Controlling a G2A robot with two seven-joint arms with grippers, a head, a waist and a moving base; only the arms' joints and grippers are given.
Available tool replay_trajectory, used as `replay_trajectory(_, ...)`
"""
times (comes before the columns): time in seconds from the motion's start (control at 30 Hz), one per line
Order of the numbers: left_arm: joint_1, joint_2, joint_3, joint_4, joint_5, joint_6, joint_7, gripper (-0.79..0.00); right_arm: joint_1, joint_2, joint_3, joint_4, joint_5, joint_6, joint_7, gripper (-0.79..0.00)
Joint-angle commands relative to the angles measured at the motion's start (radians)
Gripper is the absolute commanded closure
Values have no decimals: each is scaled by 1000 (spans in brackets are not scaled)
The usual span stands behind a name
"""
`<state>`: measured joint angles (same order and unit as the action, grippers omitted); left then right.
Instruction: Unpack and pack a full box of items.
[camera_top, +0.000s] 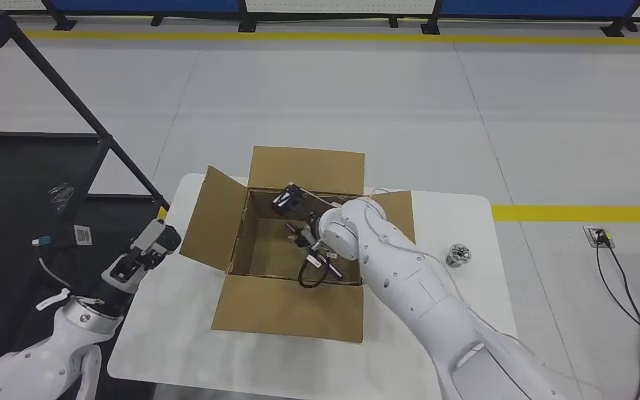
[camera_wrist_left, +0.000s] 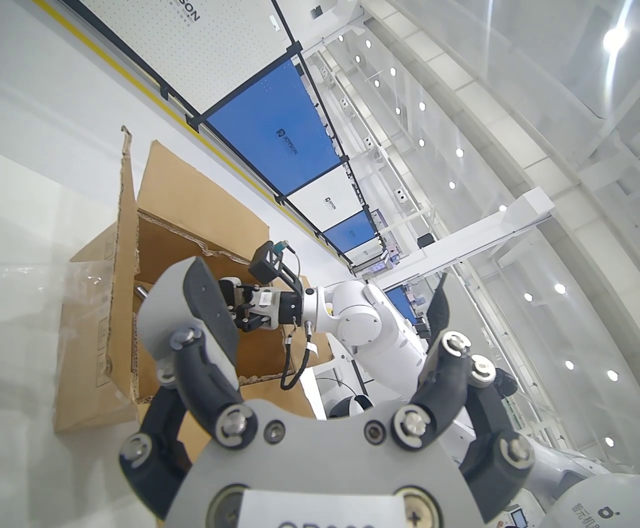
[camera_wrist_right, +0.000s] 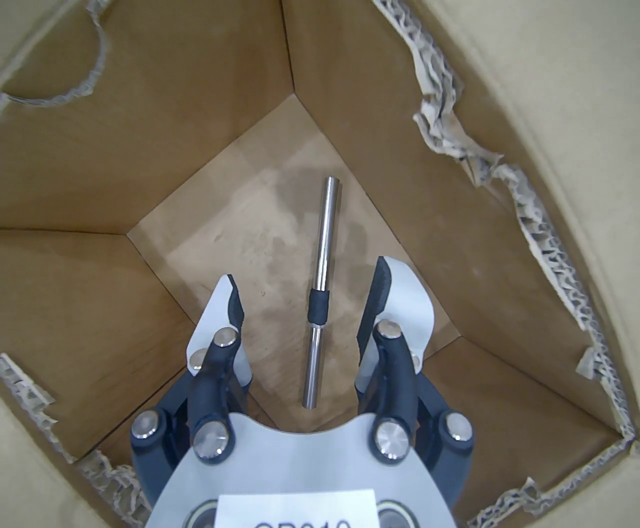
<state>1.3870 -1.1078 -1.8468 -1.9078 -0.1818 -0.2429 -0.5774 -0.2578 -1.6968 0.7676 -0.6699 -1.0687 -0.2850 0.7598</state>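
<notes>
An open cardboard box stands in the middle of the white table, flaps spread outward. On its floor lies a shiny metal rod with a black band near its middle. My right gripper hangs inside the box just above the rod, open, one finger on either side of the banded part and not touching it. My left gripper is open and holds nothing; it sits off the box's left side by the table edge, tilted upward toward the box.
A small shiny round object lies on the table to the right of the box. Torn corrugated edges line the box walls. A black surface with small items sits left of the table.
</notes>
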Motion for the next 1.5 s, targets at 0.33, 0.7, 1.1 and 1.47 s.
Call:
replay_trajectory(0.33,15,4,-1,-13,-2,-9,7,-785,-483,165,271,-853,-260,69,343,-526)
replay_trajectory(0.7,35,8,-14,-17,-11,-22,6,-785,-402,159,249,-714,-194,19,443,-600)
replay_trajectory(1.1,49,12,-26,-17,-20,-28,6,-785,-298,141,177,-581,-108,-48,569,-720)
replay_trajectory(1.47,39,15,-6,-20,-16,-28,4,-785,-356,157,185,-690,-159,-3,635,-730)
